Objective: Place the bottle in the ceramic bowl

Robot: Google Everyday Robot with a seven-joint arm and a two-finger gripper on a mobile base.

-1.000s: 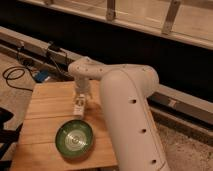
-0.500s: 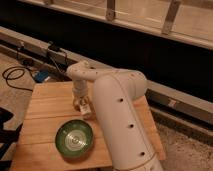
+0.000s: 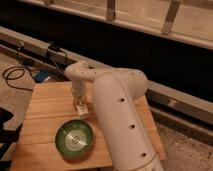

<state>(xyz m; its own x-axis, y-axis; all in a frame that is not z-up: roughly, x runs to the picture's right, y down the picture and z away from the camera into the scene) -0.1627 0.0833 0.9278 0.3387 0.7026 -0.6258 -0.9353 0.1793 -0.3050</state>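
I seem to be working in an indoor test area of a large building, not a home. A slatted wooden table (image 3: 45, 115) stands on a speckled hard floor (image 3: 187, 145). Loose cables (image 3: 14, 75) and a blue box (image 3: 42, 76) lie at the far left, and a metal-posted railing (image 3: 169, 17) runs behind. The gripper (image 3: 80, 106) hangs over the table's middle.

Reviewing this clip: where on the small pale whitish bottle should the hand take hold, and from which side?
Probably across the slim middle of the small pale whitish bottle, from above: it is narrow there, the wooden table blocks its underside, and the hand hangs right over it, just beyond the glossy green ceramic bowl. Its exact pose is unclear.
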